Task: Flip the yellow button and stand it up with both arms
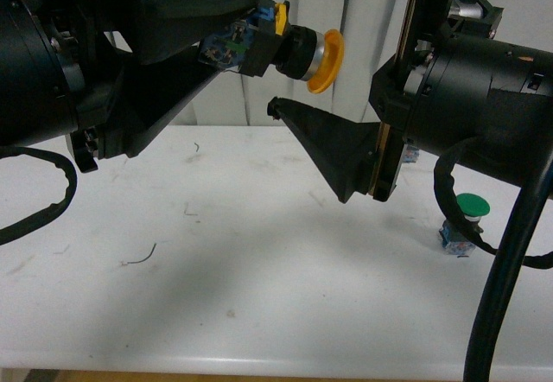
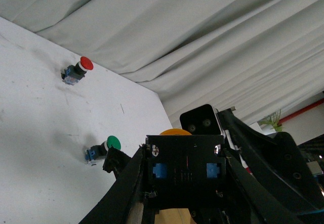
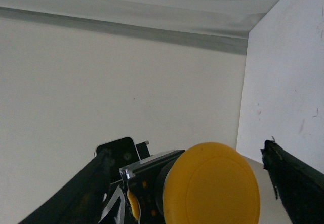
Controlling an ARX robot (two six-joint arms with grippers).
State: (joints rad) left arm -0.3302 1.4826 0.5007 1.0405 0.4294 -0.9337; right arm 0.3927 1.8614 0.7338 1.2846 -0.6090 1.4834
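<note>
The yellow button (image 1: 327, 60) hangs on its side high above the white table (image 1: 259, 261), cap facing right. My left gripper (image 1: 232, 35) is shut on its blue-black contact block. My right gripper (image 1: 271, 40) is open, one finger above and one below the button's neck, touching nothing. The left wrist view shows the block's back (image 2: 186, 171) clamped in the left gripper (image 2: 185, 183), a sliver of yellow cap (image 2: 174, 131) beyond it. In the right wrist view the cap (image 3: 211, 186) faces the camera, between the spread fingers (image 3: 293, 183) of the right gripper (image 3: 185, 150).
A green-capped button (image 1: 467, 218) stands on the table under the right arm, also seen as the green button (image 2: 109, 145). A red-capped button (image 2: 78, 69) sits farther off near the grey curtain (image 2: 177, 26). Thick black cables (image 1: 510, 252) hang at both sides.
</note>
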